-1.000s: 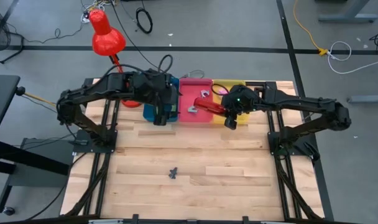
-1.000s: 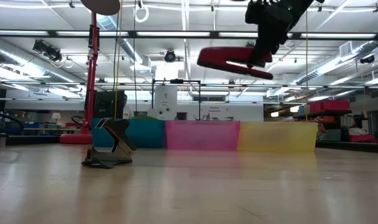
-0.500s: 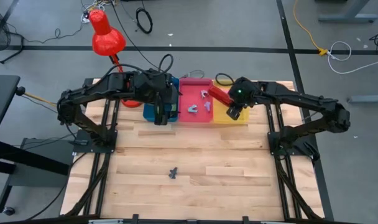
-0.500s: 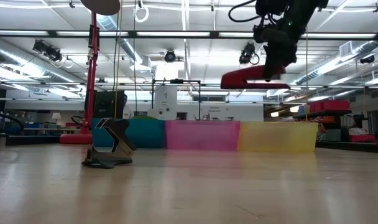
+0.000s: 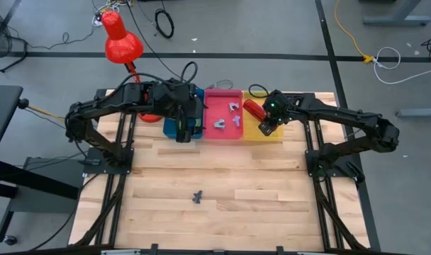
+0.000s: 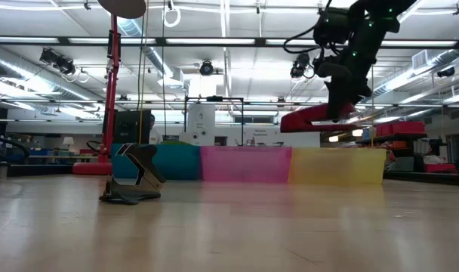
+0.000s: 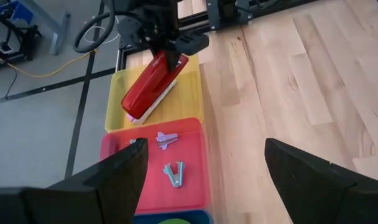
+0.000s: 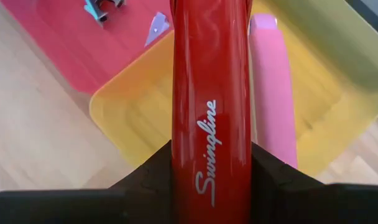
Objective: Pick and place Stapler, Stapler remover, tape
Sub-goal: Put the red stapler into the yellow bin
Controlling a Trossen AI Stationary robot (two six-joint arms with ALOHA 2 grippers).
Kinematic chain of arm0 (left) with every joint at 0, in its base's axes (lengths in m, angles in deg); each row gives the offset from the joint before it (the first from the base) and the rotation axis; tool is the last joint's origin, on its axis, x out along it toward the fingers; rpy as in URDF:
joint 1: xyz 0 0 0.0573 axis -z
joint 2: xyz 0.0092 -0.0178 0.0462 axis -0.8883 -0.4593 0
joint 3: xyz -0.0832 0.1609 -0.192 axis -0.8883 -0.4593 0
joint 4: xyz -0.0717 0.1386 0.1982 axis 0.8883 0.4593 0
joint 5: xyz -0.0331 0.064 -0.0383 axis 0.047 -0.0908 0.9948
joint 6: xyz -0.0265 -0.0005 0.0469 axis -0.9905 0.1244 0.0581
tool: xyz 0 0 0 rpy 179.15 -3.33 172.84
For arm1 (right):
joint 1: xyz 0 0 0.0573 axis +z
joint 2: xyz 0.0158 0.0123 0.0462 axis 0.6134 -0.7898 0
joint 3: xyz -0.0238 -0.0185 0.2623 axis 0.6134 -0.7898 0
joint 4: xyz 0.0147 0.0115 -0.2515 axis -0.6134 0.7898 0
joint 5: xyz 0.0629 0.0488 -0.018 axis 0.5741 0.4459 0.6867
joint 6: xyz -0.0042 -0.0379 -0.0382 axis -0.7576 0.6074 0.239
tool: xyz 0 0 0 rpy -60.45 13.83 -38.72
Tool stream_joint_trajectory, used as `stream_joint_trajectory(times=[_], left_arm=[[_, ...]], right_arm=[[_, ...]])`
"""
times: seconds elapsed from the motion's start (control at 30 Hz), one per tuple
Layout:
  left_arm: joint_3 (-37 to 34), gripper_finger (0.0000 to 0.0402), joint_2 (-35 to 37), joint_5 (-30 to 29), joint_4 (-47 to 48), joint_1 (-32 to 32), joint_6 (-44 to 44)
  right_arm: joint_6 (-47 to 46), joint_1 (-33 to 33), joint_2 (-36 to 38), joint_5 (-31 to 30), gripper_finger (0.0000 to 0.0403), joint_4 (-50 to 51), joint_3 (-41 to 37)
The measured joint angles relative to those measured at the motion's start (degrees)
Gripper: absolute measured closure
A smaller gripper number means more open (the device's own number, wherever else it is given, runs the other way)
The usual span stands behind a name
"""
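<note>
A red stapler point(image 5: 253, 109) hangs over the yellow bin point(image 5: 273, 137) at the table's far edge, and my right gripper point(image 5: 267, 127) is shut on it. In the yellow bin lies a pink stapler point(image 8: 273, 81). The pink bin point(image 5: 217, 134) holds silvery staple removers point(image 7: 173, 173). One dark staple remover point(image 5: 197, 196) rests on the bare wood near the table's middle. My left gripper point(image 7: 204, 149) waits open above the blue bin point(image 5: 169, 132), holding nothing. The tape is hidden. My right gripper pinches the red stapler's two long sides point(image 8: 211, 163) between its two fingers point(image 8: 153, 180), at the end nearer the table's front. The fingers slant down from above. The stapler point(image 6: 320, 119) hangs about level, clear of the yellow bin, its free end pointing far and left.
Blue, pink and yellow bins point(image 6: 339, 166) stand side by side along the far edge. A red desk lamp point(image 5: 120, 41) stands at the far left corner. The wide wooden top point(image 5: 272, 191) lies nearer the front.
My right gripper has carried the red stapler from above the pink bin toward the table's right edge and down, over the yellow bin. Its wrist has rolled. The stapler, which lay pointing left, now points far and left.
</note>
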State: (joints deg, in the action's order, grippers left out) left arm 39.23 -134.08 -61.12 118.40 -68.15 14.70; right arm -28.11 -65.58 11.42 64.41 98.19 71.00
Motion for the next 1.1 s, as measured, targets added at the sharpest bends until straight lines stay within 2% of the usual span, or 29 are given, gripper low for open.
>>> stream_joint_trajectory(times=[0.47,1.1], left_arm=[[0.0,0.0076,-0.1,0.0,0.0,0.0,0.0],[0.0,0.0076,-0.1,0.0,0.0,0.0,-0.1]], right_arm=[[-0.3,-2.4,0.0,1.3,0.0268,-11.1,-10.7],[-3.2,-2.9,-0.8,4.5,0.0268,-15.8,-12.4]])
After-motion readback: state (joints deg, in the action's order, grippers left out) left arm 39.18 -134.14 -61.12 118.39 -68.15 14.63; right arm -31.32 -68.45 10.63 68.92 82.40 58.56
